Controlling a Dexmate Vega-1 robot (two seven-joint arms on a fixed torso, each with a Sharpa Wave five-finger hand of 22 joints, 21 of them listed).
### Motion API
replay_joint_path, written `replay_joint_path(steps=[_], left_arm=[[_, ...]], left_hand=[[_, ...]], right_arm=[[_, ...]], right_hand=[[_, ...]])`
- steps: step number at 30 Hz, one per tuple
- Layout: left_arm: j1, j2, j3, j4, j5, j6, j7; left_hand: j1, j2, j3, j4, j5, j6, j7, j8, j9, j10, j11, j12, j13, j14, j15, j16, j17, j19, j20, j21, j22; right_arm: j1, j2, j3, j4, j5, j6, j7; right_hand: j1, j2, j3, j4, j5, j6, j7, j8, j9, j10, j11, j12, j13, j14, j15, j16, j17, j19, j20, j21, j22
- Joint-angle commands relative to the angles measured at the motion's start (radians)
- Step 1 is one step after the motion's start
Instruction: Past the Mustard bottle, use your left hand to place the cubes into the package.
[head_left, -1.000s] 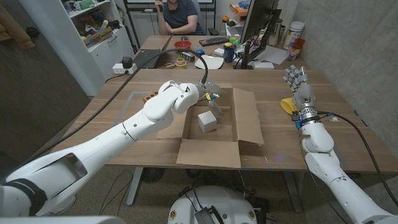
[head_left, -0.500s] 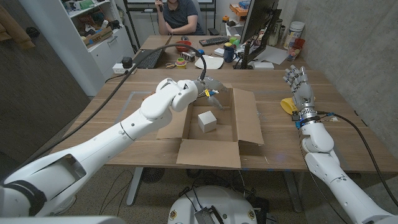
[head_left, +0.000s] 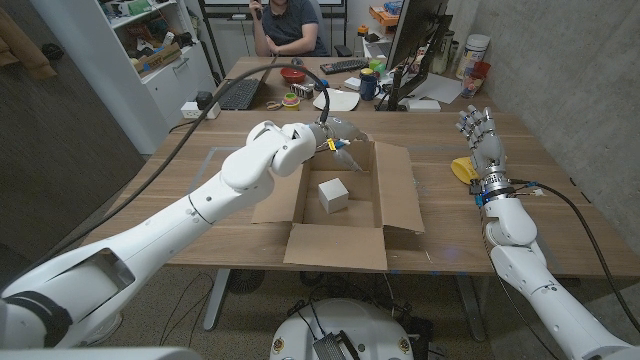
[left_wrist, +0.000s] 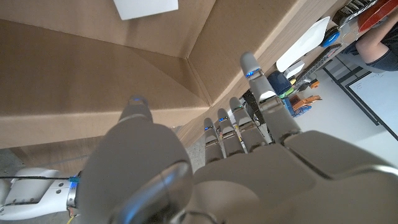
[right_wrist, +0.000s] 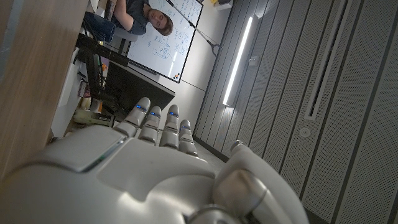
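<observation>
An open cardboard package (head_left: 395, 195) sits mid-table, and one white cube (head_left: 333, 194) lies on its floor. My left hand (head_left: 335, 135) hovers over the package's far wall, fingers apart and holding nothing. In the left wrist view that hand (left_wrist: 249, 155) reaches along the box's inner wall, with the white cube (left_wrist: 146, 7) at the picture's edge. A yellow mustard bottle (head_left: 462, 168) lies at the table's right. Beside it my right hand (head_left: 480, 135) stands upright, fingers apart and empty; the right wrist view shows its palm (right_wrist: 143, 168).
The package's front flap (head_left: 335, 246) hangs over the table's near edge. A black cable (head_left: 215, 110) crosses the table's far left. Behind stands a second desk with a monitor (head_left: 415, 40), a keyboard (head_left: 343, 66), a red bowl (head_left: 293, 72) and a seated person (head_left: 290, 25).
My left hand has risen a little, still over the package's far wall. The cube stays on the box floor. The right arm has not moved.
</observation>
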Motion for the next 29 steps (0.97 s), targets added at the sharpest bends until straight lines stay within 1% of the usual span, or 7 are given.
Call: replay_joint_path(steps=[1,7,22,23,26,27,29], left_arm=[[0.018,0.013,-0.026,-0.040,0.002,-0.004,0.013],[0.029,0.017,-0.046,-0.064,-0.010,-0.007,0.020],[0.052,0.021,-0.086,-0.104,0.004,0.012,0.038],[0.060,0.022,-0.096,-0.111,-0.008,0.014,0.047],[0.062,0.025,-0.099,-0.118,-0.003,0.013,0.045],[0.064,0.025,-0.109,-0.121,-0.026,0.012,0.042],[0.068,0.029,-0.109,-0.128,-0.008,0.014,0.053]], left_hand=[[0.006,0.010,-0.007,0.000,0.004,0.008,0.001,0.008,0.002,0.009,-0.002,0.006,0.002,0.011,-0.002,0.007,-0.001,0.009,0.000,-0.001,0.004],[0.006,0.011,-0.009,0.000,0.006,0.007,0.001,0.008,0.002,0.009,0.004,0.005,0.002,0.012,-0.004,0.007,-0.001,0.010,-0.002,-0.003,0.005],[0.005,0.015,-0.015,0.002,0.008,0.004,0.001,0.006,0.002,0.009,0.002,0.002,0.002,0.013,-0.003,0.006,-0.001,0.013,-0.003,-0.009,0.005],[0.005,0.015,-0.016,0.002,0.008,0.004,0.000,0.006,0.002,0.009,0.003,0.002,0.002,0.013,-0.003,0.006,-0.001,0.013,-0.003,-0.010,0.005],[0.005,0.016,-0.017,0.002,0.009,0.004,0.002,0.006,0.002,0.010,0.004,0.002,0.002,0.014,-0.004,0.007,-0.001,0.014,-0.003,-0.011,0.005],[0.004,0.016,-0.018,0.003,0.009,0.004,0.000,0.007,0.002,0.011,0.004,0.002,0.002,0.015,-0.005,0.007,-0.001,0.015,-0.003,-0.012,0.005],[0.004,0.016,-0.019,0.003,0.009,0.004,0.001,0.007,0.002,0.013,0.006,0.003,0.003,0.016,-0.004,0.007,-0.001,0.015,-0.002,-0.012,0.005]], right_arm=[[-0.004,-0.003,-0.003,-0.007,-0.006,0.003,-0.009],[-0.009,-0.005,-0.003,-0.015,-0.006,0.001,-0.017],[-0.012,-0.007,-0.006,-0.021,-0.007,0.004,-0.023],[-0.012,-0.010,-0.007,-0.020,-0.006,0.006,-0.018],[-0.015,-0.009,-0.006,-0.027,-0.006,0.002,-0.028],[-0.015,-0.010,-0.006,-0.027,-0.007,0.004,-0.026],[-0.016,-0.010,-0.006,-0.029,-0.007,0.003,-0.028]], right_hand=[[-0.001,0.003,-0.005,0.000,0.005,0.010,0.001,0.000,0.003,0.004,0.001,-0.002,0.005,0.009,0.001,-0.002,0.002,0.001,0.004,-0.003,0.004],[-0.001,0.004,-0.005,-0.001,0.005,0.010,0.002,0.000,0.003,0.003,0.000,-0.002,0.005,0.010,0.001,-0.002,0.002,0.001,0.003,-0.005,0.004],[-0.001,0.004,-0.007,-0.001,0.006,0.011,0.002,0.000,0.003,0.004,0.000,-0.002,0.005,0.009,0.000,-0.002,0.002,0.003,0.003,-0.009,0.004],[-0.001,0.004,-0.007,-0.001,0.006,0.011,0.002,0.000,0.003,0.004,-0.001,-0.002,0.005,0.009,0.001,-0.002,0.002,0.003,0.003,-0.009,0.004],[-0.001,0.004,-0.007,-0.001,0.006,0.011,0.002,0.000,0.003,0.004,-0.001,-0.003,0.005,0.009,0.001,-0.002,0.002,0.003,0.004,-0.010,0.004],[-0.001,0.004,-0.007,-0.001,0.006,0.011,0.002,0.000,0.003,0.004,-0.001,-0.003,0.005,0.009,0.001,-0.002,0.002,0.003,0.004,-0.010,0.004],[-0.001,0.004,-0.007,-0.001,0.006,0.012,0.002,0.000,0.003,0.004,-0.001,-0.002,0.005,0.009,0.001,-0.002,0.002,0.003,0.004,-0.011,0.004]])
